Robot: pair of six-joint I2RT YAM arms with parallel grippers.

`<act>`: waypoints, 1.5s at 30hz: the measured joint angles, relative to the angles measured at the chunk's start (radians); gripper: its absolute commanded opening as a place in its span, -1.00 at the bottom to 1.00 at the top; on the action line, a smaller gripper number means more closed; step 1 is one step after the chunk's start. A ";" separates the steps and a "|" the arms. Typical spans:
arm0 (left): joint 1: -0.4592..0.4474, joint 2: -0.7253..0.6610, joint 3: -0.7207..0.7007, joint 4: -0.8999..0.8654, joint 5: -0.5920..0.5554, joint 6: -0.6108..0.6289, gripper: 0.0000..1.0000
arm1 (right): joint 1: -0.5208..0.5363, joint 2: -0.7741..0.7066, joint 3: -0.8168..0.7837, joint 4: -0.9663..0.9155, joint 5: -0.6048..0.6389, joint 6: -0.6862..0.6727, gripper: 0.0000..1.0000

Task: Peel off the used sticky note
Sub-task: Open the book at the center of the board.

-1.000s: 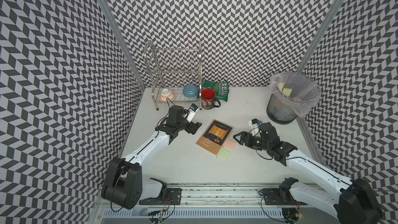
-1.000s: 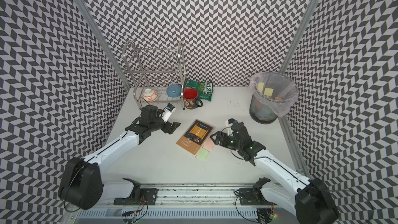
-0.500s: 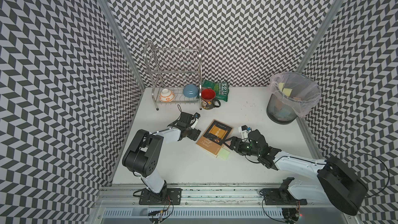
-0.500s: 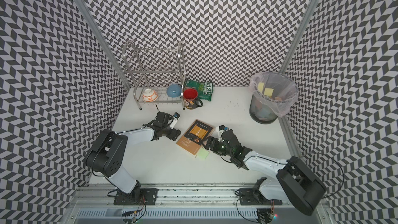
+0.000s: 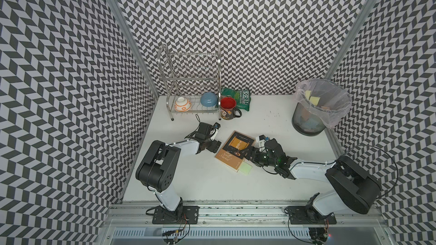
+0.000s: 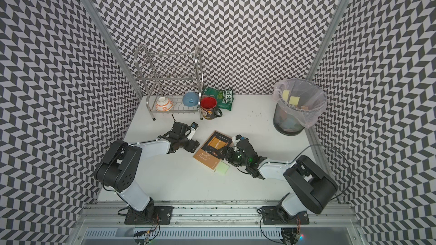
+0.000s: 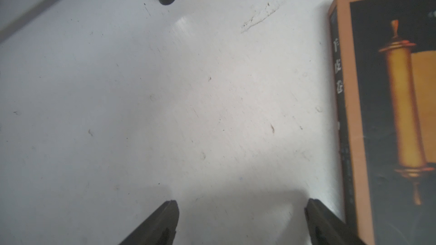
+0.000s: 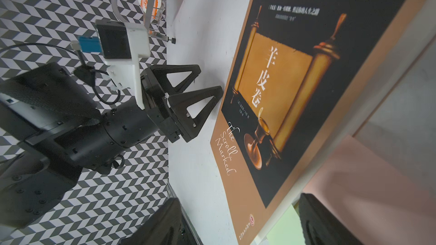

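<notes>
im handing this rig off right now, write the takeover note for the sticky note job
Left gripper: open, empty, low on the table beside the book's left edge.
Right gripper: open, empty, at the book's right edge, where a pink sticky note lies.
Green sticky note sticks out at the book's near corner.
Bin back right already holds notes.
Done: both arms positioned.
Left: grip a note, peel it off.

Since a second ago both my arms are folded down low over the table, elbows dropped. My left gripper [image 5: 215, 146] now sits just beside the book [image 5: 233, 152], jaws spread. My right gripper [image 5: 250, 155] is down at the book's opposite edge by the green sticky note [image 5: 246, 168] (the pink note is hidden beneath it in both top views).
</notes>
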 measured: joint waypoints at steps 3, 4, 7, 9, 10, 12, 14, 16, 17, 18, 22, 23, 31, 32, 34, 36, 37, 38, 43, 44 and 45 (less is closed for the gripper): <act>0.000 0.002 0.001 0.003 0.000 -0.003 0.74 | 0.000 0.025 0.002 0.005 0.001 0.003 0.63; 0.000 0.002 0.001 0.003 0.000 -0.003 0.74 | 0.000 0.030 0.002 0.006 0.002 0.003 0.63; 0.000 0.003 0.001 0.003 0.000 -0.003 0.73 | 0.000 0.033 0.002 0.013 0.004 0.008 0.63; 0.000 0.003 0.001 0.004 0.000 -0.003 0.74 | 0.000 0.034 0.002 0.020 0.005 0.010 0.63; 0.000 0.004 0.001 0.005 0.000 -0.003 0.74 | 0.000 0.035 0.002 0.024 0.005 0.010 0.63; 0.000 0.005 0.001 0.006 0.001 -0.003 0.73 | 0.000 0.046 0.002 0.038 0.006 0.010 0.63; 0.000 0.007 0.002 0.011 0.002 -0.004 0.73 | 0.000 0.067 0.002 0.053 0.005 0.011 0.63; 0.000 0.008 0.002 0.015 0.005 -0.004 0.73 | 0.000 0.091 0.002 0.063 0.004 0.013 0.63; 0.000 0.009 0.002 0.016 0.005 -0.004 0.73 | 0.000 0.101 0.002 0.064 0.004 0.015 0.63; 0.000 0.009 0.002 0.016 0.005 -0.004 0.73 | 0.000 0.104 0.002 0.071 0.005 0.018 0.63; -0.001 0.009 0.002 0.016 0.005 -0.004 0.72 | 0.000 0.104 0.002 0.078 0.008 0.022 0.63; -0.002 0.009 0.002 0.016 0.005 -0.004 0.72 | 0.000 0.104 0.002 0.080 0.008 0.022 0.63; -0.014 0.011 0.002 0.020 0.005 -0.006 0.71 | 0.000 0.119 0.013 0.092 0.004 0.021 0.63; -0.014 0.011 0.002 0.020 0.005 -0.006 0.71 | 0.000 0.121 0.019 0.091 0.003 0.021 0.63; -0.015 0.013 0.003 0.020 0.005 -0.006 0.70 | 0.000 0.122 0.032 0.089 0.003 0.021 0.63; -0.015 0.013 0.003 0.021 0.005 -0.006 0.69 | 0.000 0.122 0.047 0.089 0.003 0.021 0.64; -0.015 0.013 0.003 0.021 0.005 -0.006 0.69 | -0.001 0.122 0.051 0.088 0.003 0.020 0.63; -0.016 0.013 0.003 0.021 0.005 -0.006 0.69 | -0.001 0.122 0.055 0.085 0.003 0.019 0.63; -0.018 0.013 0.004 0.021 0.004 -0.006 0.68 | -0.001 0.122 0.063 0.060 0.003 0.009 0.64; -0.018 0.013 0.004 0.021 0.004 -0.006 0.68 | -0.001 0.122 0.066 0.052 0.004 0.006 0.64; -0.018 0.013 0.004 0.021 0.004 -0.006 0.68 | -0.001 0.122 0.069 0.044 0.004 0.004 0.64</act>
